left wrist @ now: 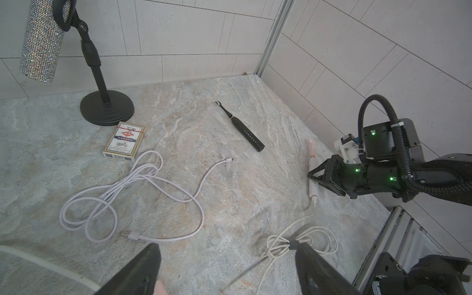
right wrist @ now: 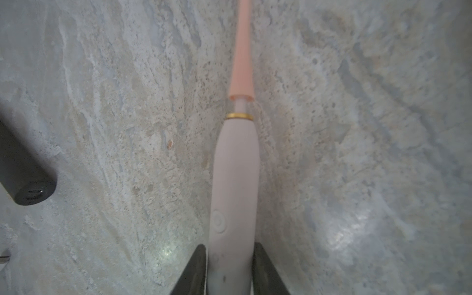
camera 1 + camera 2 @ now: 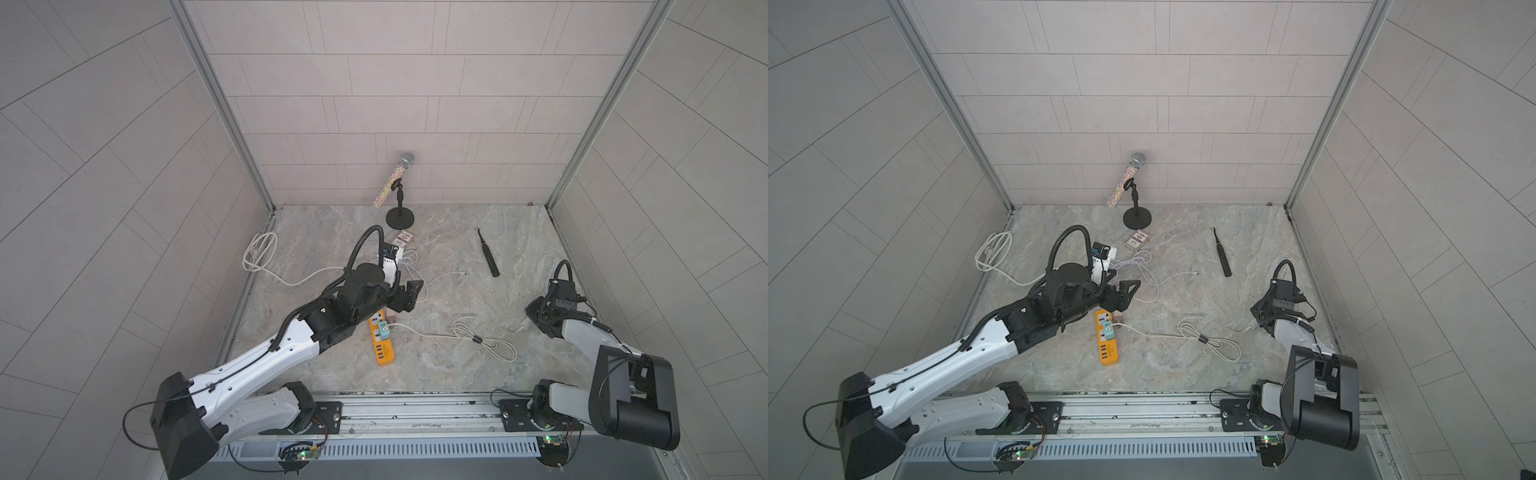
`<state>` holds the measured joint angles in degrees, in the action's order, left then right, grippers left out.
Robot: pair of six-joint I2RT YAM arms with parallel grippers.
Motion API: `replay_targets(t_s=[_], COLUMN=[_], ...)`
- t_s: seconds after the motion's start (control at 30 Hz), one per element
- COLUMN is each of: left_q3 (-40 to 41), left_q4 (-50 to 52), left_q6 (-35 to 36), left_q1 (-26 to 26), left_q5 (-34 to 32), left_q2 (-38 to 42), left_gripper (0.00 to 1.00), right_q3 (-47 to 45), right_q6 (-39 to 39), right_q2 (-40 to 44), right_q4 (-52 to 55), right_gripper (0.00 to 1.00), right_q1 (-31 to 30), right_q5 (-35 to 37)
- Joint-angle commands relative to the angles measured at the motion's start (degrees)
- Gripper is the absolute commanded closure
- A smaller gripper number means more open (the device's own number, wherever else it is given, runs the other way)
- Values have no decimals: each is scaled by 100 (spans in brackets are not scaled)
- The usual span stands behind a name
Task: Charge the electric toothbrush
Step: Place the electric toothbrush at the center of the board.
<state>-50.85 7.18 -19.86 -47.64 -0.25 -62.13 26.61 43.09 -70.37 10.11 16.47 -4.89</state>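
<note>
**A:** Where is the right gripper (image 2: 229,246) sitting?

**B:** Its dark fingers (image 2: 196,265) are flanking the lower handle of the pale, pink-necked plastic electric toothbrush (image 2: 236,166), which is lying flat near the right edge of the marbled stone-look surface (image 3: 457,374). I am not managing to tell whether they are pinching it or merely standing beside it.

**A:** And the power?

**B:** The thin white charging cable (image 3: 482,338) is running from the teal plug (image 3: 384,330) in the orange plastic power strip (image 3: 383,347), near the surface's middle, to the toothbrush's base. Whether it is seated, I cannot tell.

**A:** So what is mattering now?

**B:** As I am judging it: opening evenly and lifting straight up, so no finger is dragging the handle or tugging the connector. The left gripper (image 1: 228,246) is hanging spread and empty near the strip's far end.
</note>
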Motion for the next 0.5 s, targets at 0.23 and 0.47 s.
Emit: replay_targets(t_s=[0.23,0.47], left_q3=[-124,-92], left_q4=[370,826], left_q6=[42,-13], left_q1=[144,226], left_q5=[-264,-673], left_q2=[154,499], left_gripper=[12,13], right_q3=[623,1682], right_q6=[-136,-430], right_q2=[1086,1183], right_q4=[1534,2267], right_gripper=[45,40], right_q1=[-77,-967], right_q5=[205,-153])
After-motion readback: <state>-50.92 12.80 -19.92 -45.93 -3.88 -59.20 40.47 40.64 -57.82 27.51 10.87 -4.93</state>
